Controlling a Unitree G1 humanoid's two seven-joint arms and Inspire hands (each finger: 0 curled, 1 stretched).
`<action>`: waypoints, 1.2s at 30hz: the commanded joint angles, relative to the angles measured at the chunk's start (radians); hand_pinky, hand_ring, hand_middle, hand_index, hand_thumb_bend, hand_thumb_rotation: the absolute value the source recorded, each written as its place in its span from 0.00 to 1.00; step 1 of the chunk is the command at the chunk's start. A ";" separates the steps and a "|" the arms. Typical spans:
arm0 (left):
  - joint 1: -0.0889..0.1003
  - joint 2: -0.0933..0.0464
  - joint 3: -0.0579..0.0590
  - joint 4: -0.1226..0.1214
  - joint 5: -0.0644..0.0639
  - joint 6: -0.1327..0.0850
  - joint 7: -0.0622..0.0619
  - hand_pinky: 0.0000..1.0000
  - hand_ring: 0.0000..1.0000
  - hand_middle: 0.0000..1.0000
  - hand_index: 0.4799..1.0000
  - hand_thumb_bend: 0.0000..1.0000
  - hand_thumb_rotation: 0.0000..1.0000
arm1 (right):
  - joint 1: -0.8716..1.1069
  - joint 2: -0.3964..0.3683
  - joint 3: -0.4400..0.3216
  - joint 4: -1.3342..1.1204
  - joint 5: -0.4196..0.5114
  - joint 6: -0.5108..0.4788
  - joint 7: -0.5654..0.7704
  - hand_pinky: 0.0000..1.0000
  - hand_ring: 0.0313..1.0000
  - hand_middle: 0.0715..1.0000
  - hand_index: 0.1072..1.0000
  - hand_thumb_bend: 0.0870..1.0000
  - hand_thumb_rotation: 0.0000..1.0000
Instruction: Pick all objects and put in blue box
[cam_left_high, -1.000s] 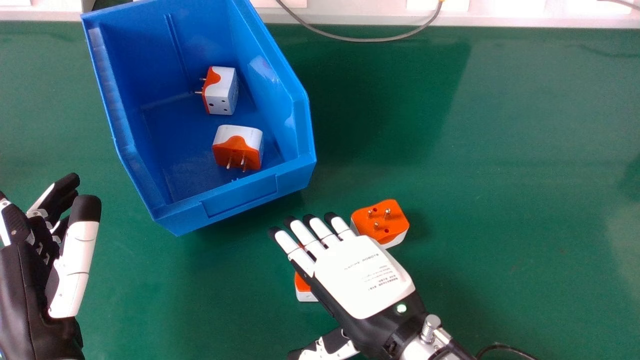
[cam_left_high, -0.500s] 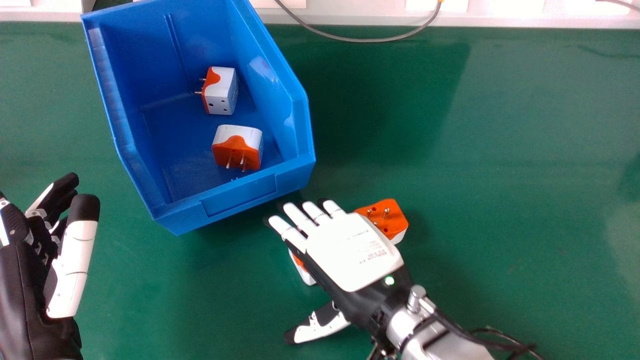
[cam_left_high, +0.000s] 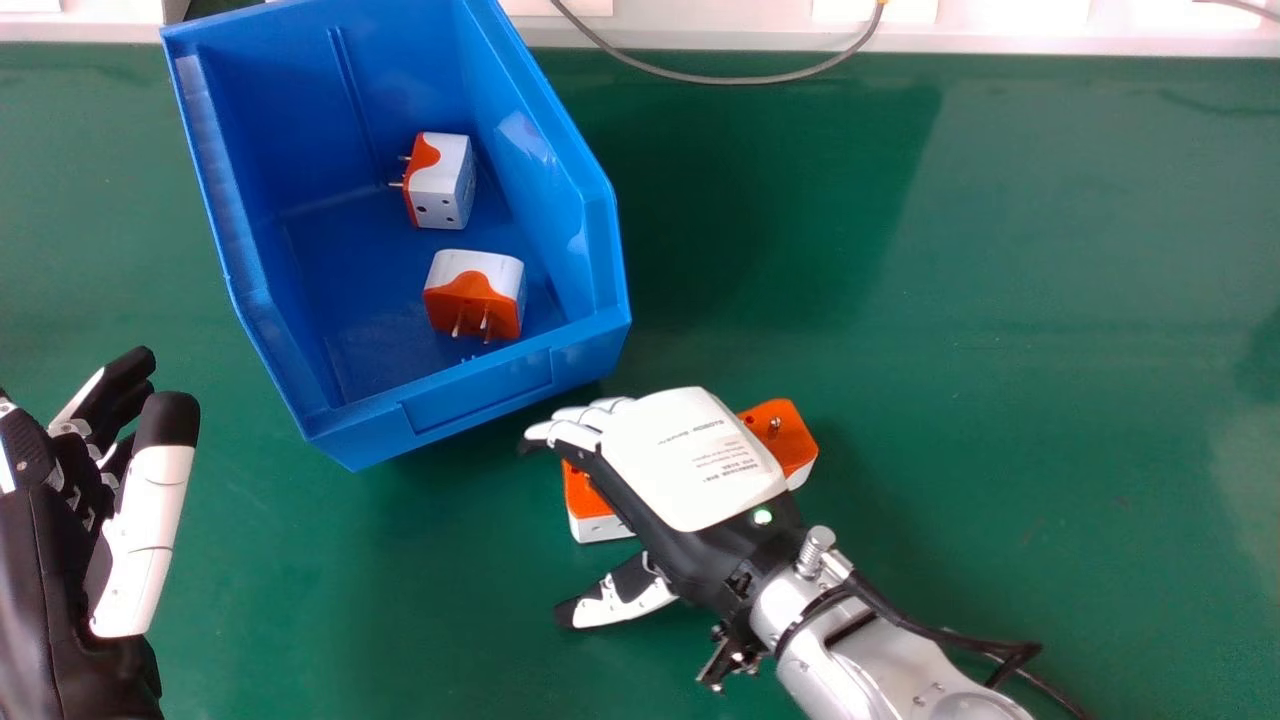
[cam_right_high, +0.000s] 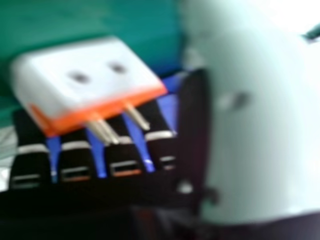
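In the head view, the right hand (cam_left_high: 690, 460) is back up over the green table (cam_left_high: 1000, 300), its fingers released, slightly bent and pointing toward the near wall of the blue box (cam_left_high: 480, 395), just beyond their tips. One orange-and-white adapter (cam_left_high: 583, 495) lies partly under this hand, between the fingers and the spread thumb. A second adapter (cam_left_high: 790, 435) sits by the hand's other side, away from the thumb, partly covered by it. Farther off than the right fingertips, inside the box, are two more, the nearer adapter (cam_left_high: 475, 295) and the farther adapter (cam_left_high: 440, 190). The left hand (cam_left_high: 150, 520) shows at the left edge, fingers relaxed and holding nothing, with the box ahead and to the right of their tips.

In the right hand view, a tilted adapter (cam_right_high: 85, 75) overlaps the black fingers, its metal pins directed toward them. The thumb (cam_right_high: 260, 125) is beside the fingers; whether they touch the adapter cannot be told.
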 joint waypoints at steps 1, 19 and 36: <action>0.005 0.008 0.007 -0.028 -0.004 -0.014 -0.002 0.79 0.83 0.82 0.66 0.98 0.77 | 0.004 -0.019 0.001 0.023 0.010 0.006 0.044 0.38 0.48 0.53 0.56 0.42 0.00; 0.013 0.006 0.006 -0.051 0.011 -0.002 -0.002 0.79 0.83 0.82 0.65 0.97 0.77 | 0.046 -0.031 -0.020 -0.085 0.081 -0.004 0.131 0.27 0.38 0.48 0.44 0.46 0.00; 0.017 0.003 0.006 -0.059 0.008 0.006 -0.003 0.78 0.83 0.82 0.65 0.97 0.77 | 0.231 -0.079 -0.084 -0.484 0.144 0.003 0.266 0.32 0.39 0.47 0.48 0.45 0.00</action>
